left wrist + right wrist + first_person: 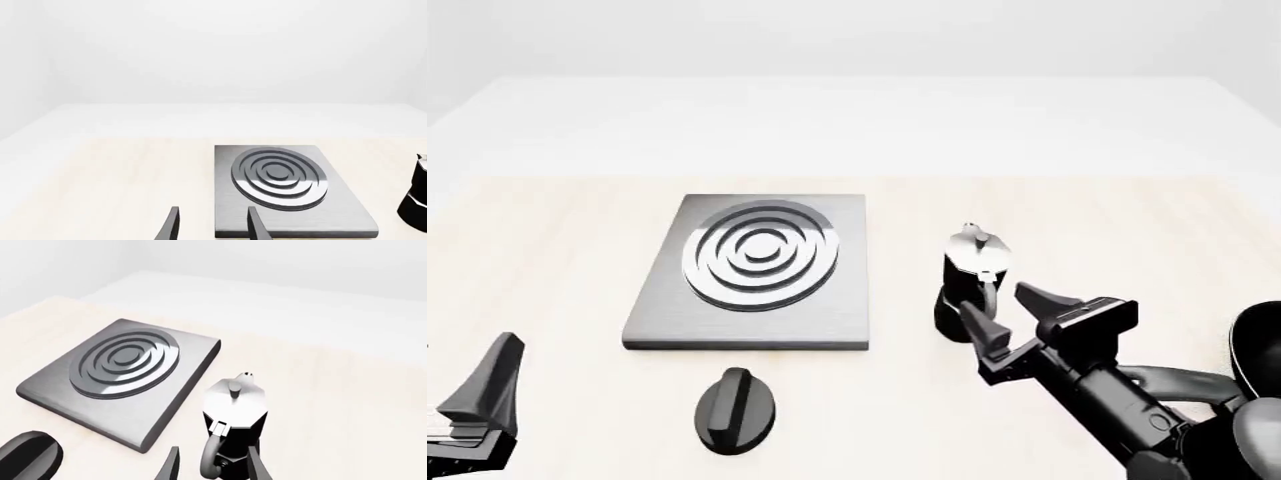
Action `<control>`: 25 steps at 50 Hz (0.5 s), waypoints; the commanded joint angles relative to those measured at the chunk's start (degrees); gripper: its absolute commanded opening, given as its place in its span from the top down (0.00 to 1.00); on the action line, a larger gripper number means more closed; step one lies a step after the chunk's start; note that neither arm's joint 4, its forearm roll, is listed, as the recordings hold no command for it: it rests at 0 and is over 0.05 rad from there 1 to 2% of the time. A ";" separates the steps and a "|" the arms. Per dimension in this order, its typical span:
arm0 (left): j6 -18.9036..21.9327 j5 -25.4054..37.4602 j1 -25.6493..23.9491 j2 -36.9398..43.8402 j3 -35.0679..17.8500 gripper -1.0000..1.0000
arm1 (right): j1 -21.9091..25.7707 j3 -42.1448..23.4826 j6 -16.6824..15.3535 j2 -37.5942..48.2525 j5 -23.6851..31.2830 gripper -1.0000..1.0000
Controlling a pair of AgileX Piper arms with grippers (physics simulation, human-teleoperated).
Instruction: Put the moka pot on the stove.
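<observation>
Moka pot [973, 280] upright on table [561, 250], just right of stove [754, 268], handle toward right gripper [1024, 310], spout away. Right gripper wide open, fingers flank pot, no contact seen. Left gripper [212, 225] open, empty. Pale wood top, white surround. Knob [735, 408] near stove; dark object at right edge cut off.

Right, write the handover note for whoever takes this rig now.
Right tool: open, just in front of the pot, fingers either side of its handle, not closed on it.
Left tool: open, holding nothing, low at the near left of the table, short of the stove's near edge.
Pot: upright on the table, right of the stove, apart from it.
Stove: nothing on it; the knob lies in front of it.
Done: the right arm's approach only.
Left: close on the handle, lift, carry left, set the pot on the rings.
</observation>
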 commanded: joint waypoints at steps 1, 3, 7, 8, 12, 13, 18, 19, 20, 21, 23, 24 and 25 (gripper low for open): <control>0.00 0.00 0.00 0.00 0.00 0.00 | 0.24 -0.83 0.41 1.78 -0.07 0.00; 0.00 0.00 0.00 0.00 0.00 0.00 | 0.31 -0.91 0.44 2.08 -0.10 0.00; 0.00 0.00 0.00 0.00 0.00 0.00 | 0.50 -1.03 0.57 2.72 -0.12 0.00; 0.00 0.00 0.00 0.00 0.00 0.00 | 0.46 -1.08 0.47 2.86 -0.12 0.00; 0.00 0.00 0.00 0.00 0.00 0.00 | 0.07 -1.11 0.92 3.36 -0.14 0.00; 0.00 0.00 0.00 0.00 0.00 0.00 | 0.03 -1.09 1.04 3.47 -0.14 0.00; 0.00 0.00 0.00 0.00 0.00 0.00 | -0.02 -1.33 1.16 4.20 -0.15 0.00; 0.00 0.00 0.00 0.00 0.00 0.00 | -0.02 -1.30 1.16 4.24 -0.16 0.00; 0.00 0.00 0.00 0.00 0.00 0.00 | 0.02 -1.31 1.13 4.32 -0.17 0.00; 0.00 0.00 0.00 0.00 0.00 0.00 | -0.03 -1.30 1.08 4.39 -0.17 0.00; 0.00 0.00 0.00 0.00 0.00 0.00 | -0.12 -1.50 0.99 4.88 -0.18 0.00; 0.00 0.00 0.00 0.00 0.00 0.00 | -0.11 -1.57 1.03 4.98 -0.18 0.00; 0.00 0.00 0.00 0.00 0.00 0.00 | -0.10 -1.69 1.01 5.19 -0.17 0.00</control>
